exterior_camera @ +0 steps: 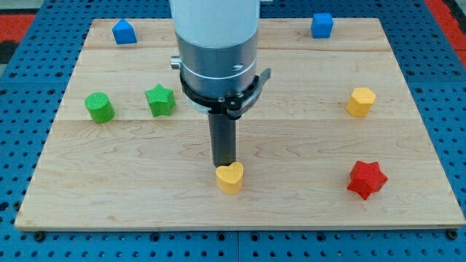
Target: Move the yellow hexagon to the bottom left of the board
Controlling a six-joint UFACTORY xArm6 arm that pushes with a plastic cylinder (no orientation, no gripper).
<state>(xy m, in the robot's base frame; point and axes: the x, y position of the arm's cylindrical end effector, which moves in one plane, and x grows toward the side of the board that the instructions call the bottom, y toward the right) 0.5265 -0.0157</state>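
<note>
Camera view, only one: my tip sits at mid-board near the view's bottom, touching or just above the top edge of a yellow heart, not the target. No fingers on this rig, just a straight dark rod, so nothing to open or close; contact is push only. Yellow hexagon is on the view's right side, about mid-height, well apart from my tip, with a red star below it. Judgement: hexagon looks like a small rigid plastic block, light, flat-faced, should slide easily on the smooth wood board and may spin if hit off-centre. Best contact is square on its right or upper-right face, pushing toward the view's bottom left. Yellow heart lies roughly in that path, so it could get bulldozed along. Other pieces: green cylinder with ribbed sides and green star at the view's left, blue triangular prism top left, blue cube top right. Board is pale planked wood on a blue perforated base.
</note>
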